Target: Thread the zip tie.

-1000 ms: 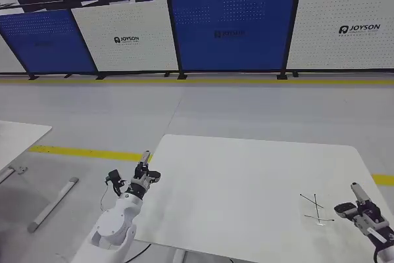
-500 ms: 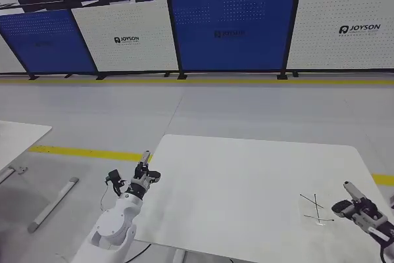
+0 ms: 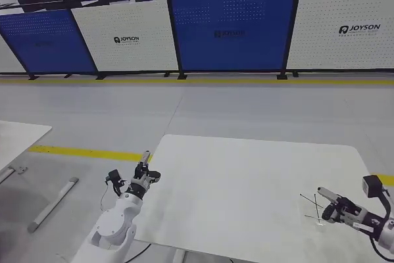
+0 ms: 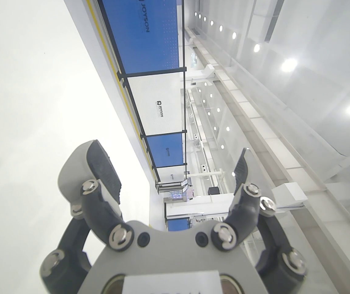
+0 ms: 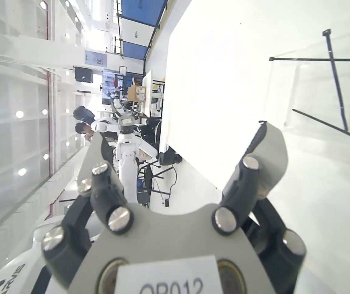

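Three black zip ties lie loose near the right edge of the white table. Two of them cross; the third lies at the end of one of them. My right gripper is open just to the right of the ties, low over the table, with nothing between its fingers. At the table's left edge my left gripper is open and empty, pointing away from me, far from the ties.
A clear, thin sheet seems to lie under the zip ties. The table's right edge runs close beside the right arm. A second white table stands off to the far left.
The right arm has swung in over the table; its gripper moved left and turned toward the zip ties. The left arm has not moved.
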